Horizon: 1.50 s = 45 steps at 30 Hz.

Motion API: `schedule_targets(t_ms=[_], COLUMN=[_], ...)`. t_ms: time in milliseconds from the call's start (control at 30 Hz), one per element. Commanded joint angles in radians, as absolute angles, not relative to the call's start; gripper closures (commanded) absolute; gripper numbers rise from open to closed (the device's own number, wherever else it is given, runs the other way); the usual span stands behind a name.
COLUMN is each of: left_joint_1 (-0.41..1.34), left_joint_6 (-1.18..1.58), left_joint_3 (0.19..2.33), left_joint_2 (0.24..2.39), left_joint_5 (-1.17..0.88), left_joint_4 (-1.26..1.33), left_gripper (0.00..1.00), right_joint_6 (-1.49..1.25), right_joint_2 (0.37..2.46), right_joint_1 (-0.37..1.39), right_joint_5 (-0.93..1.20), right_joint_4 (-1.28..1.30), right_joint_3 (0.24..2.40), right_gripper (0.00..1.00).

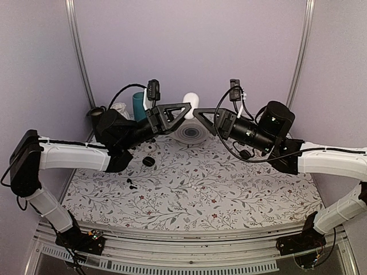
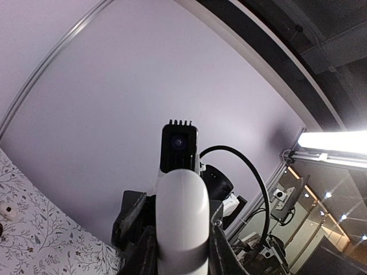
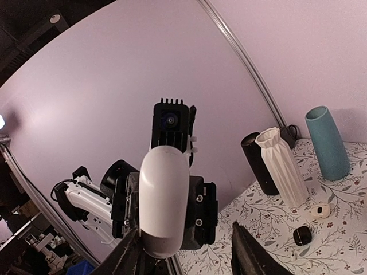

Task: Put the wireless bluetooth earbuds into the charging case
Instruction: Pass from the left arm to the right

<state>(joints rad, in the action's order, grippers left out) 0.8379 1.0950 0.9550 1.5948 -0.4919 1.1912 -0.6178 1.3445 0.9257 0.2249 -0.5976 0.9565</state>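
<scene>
1. A black tube (image 1: 94, 114), a white vase (image 1: 120, 109) and a teal vase (image 1: 138, 106) are stood in a row at the back left of the table (image 1: 229, 189).
2. Two tiny black buds (image 1: 131, 183) are seen lying on the table left of centre, near a black case (image 1: 148, 161).
3. The left gripper (image 1: 184, 107) is clamped on the white case (image 1: 191, 102), which is held in the air well above the table.
4. The right gripper (image 1: 198, 113) is faced tip to tip with the left; its jaws are set apart around the same case, with a gap seen at one finger.
</scene>
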Motion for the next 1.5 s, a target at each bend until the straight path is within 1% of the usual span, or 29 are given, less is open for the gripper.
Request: schedule_targets(t_ms=[0, 100, 233, 433, 533, 633, 667, 700, 733, 833, 867, 933, 1000, 1100, 1200, 1333, 1467], left_joint_1=[0.855, 0.857, 0.859, 0.861, 0.861, 0.859, 0.859, 0.857, 0.854, 0.845, 0.838, 0.824, 0.805, 0.771, 0.741, 0.719, 0.716], left_joint_6=[1.091, 1.085, 1.081, 1.067, 1.063, 1.053, 1.049, 1.044, 1.040, 1.023, 1.017, 1.000, 0.979, 0.915, 0.793, 0.570, 0.334], left_joint_3=[0.980, 0.982, 0.985, 0.985, 0.987, 0.989, 0.989, 0.987, 0.983, 0.972, 0.970, 0.963, 0.951, 0.946, 0.956, 1.006, 1.103], left_joint_2=[1.605, 1.605, 1.606, 1.606, 1.606, 1.602, 1.600, 1.598, 1.592, 1.577, 1.572, 1.558, 1.541, 1.508, 1.470, 1.424, 1.419], left_joint_5=[-0.493, -0.492, -0.488, -0.487, -0.493, -0.505, -0.510, -0.514, -0.517, -0.537, -0.546, -0.569, -0.597, -0.665, -0.775, -0.871, -0.962], left_joint_4=[1.199, 1.193, 1.196, 1.189, 1.189, 1.181, 1.178, 1.177, 1.177, 1.173, 1.166, 1.152, 1.124, 1.038, 0.904, 0.628, 0.365], left_gripper=[1.00, 1.00, 1.00, 1.00, 1.00, 1.00, 1.00, 0.96, 0.89, 0.63, 0.57, 0.47, 0.40, 0.38, 0.38, 0.39, 0.41], right_joint_6=[-0.641, -0.645, -0.654, -0.661, -0.660, -0.655, -0.653, -0.647, -0.638, -0.615, -0.605, -0.579, -0.537, -0.472, -0.377, -0.225, -0.105], right_joint_2=[1.365, 1.369, 1.380, 1.391, 1.389, 1.384, 1.380, 1.373, 1.368, 1.345, 1.337, 1.321, 1.305, 1.273, 1.248, 1.244, 1.254], right_joint_1=[0.937, 0.938, 0.941, 0.943, 0.942, 0.942, 0.943, 0.943, 0.943, 0.943, 0.942, 0.940, 0.934, 0.923, 0.902, 0.894, 0.893], right_joint_5=[0.258, 0.263, 0.274, 0.282, 0.280, 0.277, 0.274, 0.269, 0.262, 0.252, 0.249, 0.250, 0.263, 0.276, 0.318, 0.370, 0.410], right_joint_4=[-0.601, -0.597, -0.589, -0.577, -0.558, -0.538, -0.527, -0.515, -0.501, -0.466, -0.447, -0.399, -0.338, -0.203, -0.037, 0.185, 0.378], right_joint_3=[1.002, 1.002, 1.011, 1.020, 1.025, 1.028, 1.030, 1.031, 1.033, 1.034, 1.038, 1.048, 1.066, 1.097, 1.154, 1.262, 1.347], right_gripper=[0.51, 0.55, 0.67, 0.69, 0.79, 0.92, 0.94, 0.96, 0.96, 0.96, 0.96, 0.96, 0.97, 0.97, 0.97, 0.97, 0.97])
